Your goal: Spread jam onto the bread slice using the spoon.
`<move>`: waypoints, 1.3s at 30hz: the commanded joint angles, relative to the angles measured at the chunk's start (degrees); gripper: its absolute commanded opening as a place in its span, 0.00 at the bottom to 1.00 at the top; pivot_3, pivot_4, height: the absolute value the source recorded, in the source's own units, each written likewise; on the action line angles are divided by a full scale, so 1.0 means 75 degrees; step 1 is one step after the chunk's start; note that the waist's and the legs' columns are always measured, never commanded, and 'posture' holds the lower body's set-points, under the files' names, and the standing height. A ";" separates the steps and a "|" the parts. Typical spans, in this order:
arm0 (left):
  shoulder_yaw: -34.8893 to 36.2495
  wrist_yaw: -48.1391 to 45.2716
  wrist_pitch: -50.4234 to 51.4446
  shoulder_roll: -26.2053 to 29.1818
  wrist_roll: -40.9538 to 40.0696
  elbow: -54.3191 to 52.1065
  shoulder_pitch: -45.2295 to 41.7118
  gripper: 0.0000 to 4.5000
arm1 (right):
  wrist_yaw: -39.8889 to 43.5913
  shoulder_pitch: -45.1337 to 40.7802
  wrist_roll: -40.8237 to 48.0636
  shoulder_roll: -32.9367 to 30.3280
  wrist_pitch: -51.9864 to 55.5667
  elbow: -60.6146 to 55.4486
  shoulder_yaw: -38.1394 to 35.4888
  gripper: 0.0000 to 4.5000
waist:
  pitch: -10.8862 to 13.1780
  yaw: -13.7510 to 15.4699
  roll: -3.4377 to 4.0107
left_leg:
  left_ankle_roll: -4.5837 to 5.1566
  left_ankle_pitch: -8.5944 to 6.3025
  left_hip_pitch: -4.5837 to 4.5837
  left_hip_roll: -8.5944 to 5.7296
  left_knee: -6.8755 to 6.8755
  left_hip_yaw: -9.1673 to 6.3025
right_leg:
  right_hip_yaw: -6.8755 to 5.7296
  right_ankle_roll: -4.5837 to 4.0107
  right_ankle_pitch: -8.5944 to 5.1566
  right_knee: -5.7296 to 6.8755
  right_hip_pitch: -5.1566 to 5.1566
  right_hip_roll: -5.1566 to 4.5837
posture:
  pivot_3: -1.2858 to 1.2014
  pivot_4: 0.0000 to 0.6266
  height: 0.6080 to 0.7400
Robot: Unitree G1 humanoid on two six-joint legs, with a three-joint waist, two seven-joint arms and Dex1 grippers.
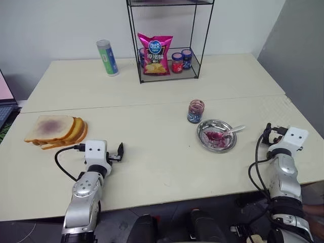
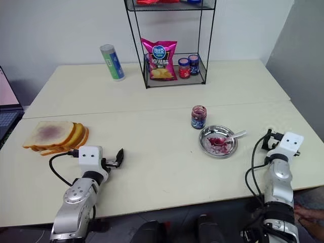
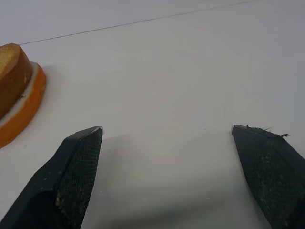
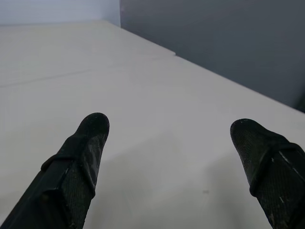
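Right tool (image 1: 267,132): fingers spread wide, nothing between them, hanging over bare worktop (image 1: 167,101) at the right edge, a little right of the round metal dish (image 1: 217,135). Left tool (image 1: 117,153): likewise wide open and empty, low over the near-left worktop, just near and right of the bread stack.

Spoon (image 1: 230,132): lies in the dish, bowl down among the jam (image 1: 211,136), handle propped on the rim and pointing toward the right tool. Neither tool touches it. A small jam jar (image 1: 195,111), lid off, stands just beyond the dish.

Bread slice (image 1: 50,127): far left, topmost on a few toasted slices (image 1: 76,132), a purplish stain already in its middle. Dish and bread sit well apart.

Background: wire rack (image 1: 169,45) with chip bag and two lidded jars; a can (image 1: 107,58) to its left.

Progress, as judged: some jam looks already spread, thin and central only. Left to do: take up the spoon, load it, carry it across, and spread further.
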 commanded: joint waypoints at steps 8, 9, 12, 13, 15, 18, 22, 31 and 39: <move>0.0097 0.0000 -0.0042 -0.0008 -0.0012 -0.0231 -0.0147 1.00 | 0.0277 -0.0264 0.0038 -0.0187 0.0672 -0.0926 0.0054 0.99 | 0.0034 -0.0063 0.0069 | 0.0053 0.0062 -0.0035 -0.0246 -0.0008 -0.0514 | -0.0532 -0.0030 -0.0104 0.0011 0.0195 -0.0244 | 0.52 0.24 1.00; 0.0101 0.0002 -0.0027 -0.0008 -0.0018 -0.0234 -0.0168 1.00 | 0.0243 -0.0252 0.0037 -0.0173 0.0706 -0.0948 0.0018 0.99 | 0.0054 -0.0036 0.0105 | 0.0061 0.0080 -0.0040 -0.0303 -0.0013 -0.0621 | -0.0634 0.0001 -0.0144 0.0015 0.0232 -0.0270 | 0.52 0.24 1.00; 0.0120 -0.0059 -0.0003 0.0063 -0.0035 -0.0293 -0.0212 1.00 | 0.0236 -0.0269 0.0088 -0.0143 0.0710 -0.1031 -0.0040 0.99 | 0.0086 0.0009 0.0152 | 0.0052 0.0147 -0.0047 -0.0521 -0.0052 -0.1001 | -0.0919 0.0041 -0.0284 0.0098 0.0333 -0.0423 | 0.52 0.24 1.00; 0.0128 -0.0072 -0.0014 0.0084 -0.0026 -0.0296 -0.0212 1.00 | 0.0253 -0.0291 0.0109 -0.0141 0.0652 -0.1025 -0.0062 0.99 | 0.0090 0.0011 0.0159 | 0.0041 0.0169 -0.0047 -0.0569 -0.0068 -0.1061 | -0.0967 0.0043 -0.0317 0.0129 0.0344 -0.0464 | 0.52 0.24 1.00; 0.0182 -0.0088 -0.0054 0.0121 -0.0017 -0.0226 -0.0223 1.00 | 0.0273 -0.0362 0.0123 -0.0200 0.0553 -0.1008 -0.0127 0.99 | 0.0101 0.0064 0.0182 | 0.0088 0.0264 -0.0039 -0.0706 -0.0166 -0.1207 | -0.1141 0.0092 -0.0416 0.0206 0.0370 -0.0641 | 0.52 0.24 1.00; 0.0325 -0.0145 0.0019 0.0225 -0.0065 -0.0264 -0.0244 1.00 | 0.0264 -0.0464 0.0027 -0.0406 0.0558 -0.1214 -0.0171 0.99 | 0.0101 0.0192 0.0185 | 0.0050 0.0283 -0.0046 -0.0670 -0.0170 -0.1175 | -0.1126 0.0041 -0.0448 0.0258 0.0342 -0.0643 | 0.52 0.24 1.00; 0.0600 -0.0234 0.0135 0.0414 -0.0207 -0.0512 -0.0233 1.00 | 0.0400 -0.0582 0.0080 -0.0586 0.0717 -0.1666 -0.0113 0.99 | 0.0102 0.0223 0.0187 | 0.0045 0.0280 -0.0045 -0.0654 -0.0172 -0.1108 | -0.1053 0.0025 -0.0442 0.0262 0.0309 -0.0647 | 0.52 0.24 1.00; 0.1731 -0.0431 0.0287 0.1245 -0.0589 -0.0479 -0.0465 1.00 | 0.1097 -0.1694 0.0392 -0.0924 0.1615 -0.2537 0.0356 0.99 | 0.0111 0.0227 0.0173 | 0.0017 0.0263 -0.0057 -0.0658 -0.0166 -0.1041 | -0.0975 0.0036 -0.0433 0.0255 0.0271 -0.0655 | 0.52 0.24 1.00; 0.2710 -0.0264 0.0444 0.2021 -0.0728 -0.0483 -0.0820 1.00 | 0.1445 -0.3204 0.0545 -0.0064 0.1921 -0.2367 0.1327 0.99 | 0.0132 0.0433 0.0108 | -0.0064 0.0160 -0.0051 -0.0314 -0.0132 -0.0517 | -0.0512 -0.0080 -0.0246 0.0161 0.0072 -0.0340 | 0.52 0.24 1.00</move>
